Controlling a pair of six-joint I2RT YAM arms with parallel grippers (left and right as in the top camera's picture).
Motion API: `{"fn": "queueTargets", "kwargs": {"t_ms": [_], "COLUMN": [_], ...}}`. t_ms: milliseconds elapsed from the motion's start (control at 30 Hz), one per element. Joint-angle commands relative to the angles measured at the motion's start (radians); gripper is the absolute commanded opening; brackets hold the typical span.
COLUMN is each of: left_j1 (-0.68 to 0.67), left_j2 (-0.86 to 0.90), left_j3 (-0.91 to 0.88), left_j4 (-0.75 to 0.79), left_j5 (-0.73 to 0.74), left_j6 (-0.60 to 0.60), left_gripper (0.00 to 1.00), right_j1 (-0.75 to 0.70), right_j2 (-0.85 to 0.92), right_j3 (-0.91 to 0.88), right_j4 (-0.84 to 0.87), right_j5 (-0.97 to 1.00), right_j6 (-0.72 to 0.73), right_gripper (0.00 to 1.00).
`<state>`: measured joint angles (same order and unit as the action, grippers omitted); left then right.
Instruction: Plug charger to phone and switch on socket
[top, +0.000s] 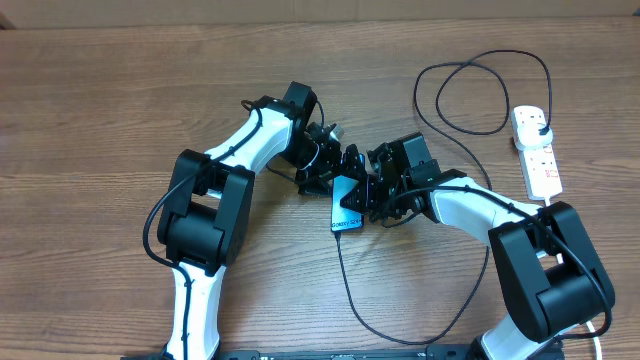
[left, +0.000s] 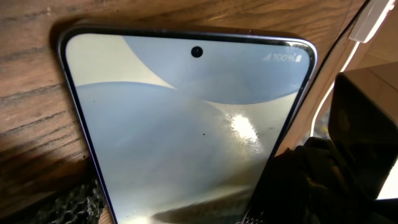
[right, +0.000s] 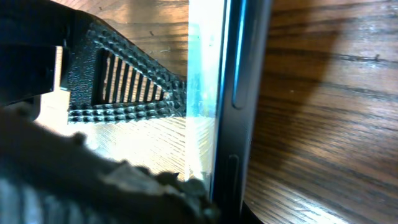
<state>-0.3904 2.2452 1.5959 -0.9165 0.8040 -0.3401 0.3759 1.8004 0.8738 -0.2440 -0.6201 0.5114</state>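
Currently phone sits mid-worktop, between left tool and right tool; left one wide open, closure of right one unreadable. Socket lies well right, long axis pointing away from robot; right arm nearer.

— Can you read anything?
— One thing: "100%" on the phone, in the top right corner of its screen in the left wrist view. Signal bars sit just left of it and a small battery sign just right.
— And from overhead?
— There is small dark text near the phone's lower short edge, too small to read. Well to the right of the phone, the socket bears grey marks, equally unreadable.
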Motion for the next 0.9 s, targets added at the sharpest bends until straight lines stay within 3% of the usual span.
{"fn": "queueTargets", "kwargs": {"t_ms": [0, 267, 467, 533, 667, 867], "left_j1": [-0.050, -0.050, -0.049, -0.038, 0.007, 0.079], "left_j2": [0.084, 0.084, 0.083, 0.083, 0.083, 0.083], "left_j3": [-0.063, -0.063, -0.063, -0.063, -0.061, -0.061], "left_j4": [-0.016, -0.013, -0.004, -0.001, 0.012, 0.013], "left_j5": [-0.161, -0.157, -0.153, -0.129, 0.038, 0.484], "left_j6": [0.045, 0.045, 0.049, 0.053, 0.123, 0.383], "left_gripper": [0.99, 1.00, 1.00, 1.00, 1.00, 1.00], "right_j1": [-0.011, -0.011, -0.012, -0.016, -0.056, -0.138], "right_j2": [0.011, 0.011, 0.011, 0.011, 0.006, 0.006], "right_j3": [0.020, 0.020, 0.020, 0.021, 0.027, 0.027], "right_j4": [0.003, -0.034, -0.027, -0.025, -0.008, 0.060], "right_j5": [0.043, 0.044, 0.042, 0.030, -0.096, -0.295], "right_j6": [0.023, 0.019, 0.011, 0.004, -0.065, -0.075], "right_gripper": [0.20, 0.18, 0.04, 0.04, 0.04, 0.04]}}
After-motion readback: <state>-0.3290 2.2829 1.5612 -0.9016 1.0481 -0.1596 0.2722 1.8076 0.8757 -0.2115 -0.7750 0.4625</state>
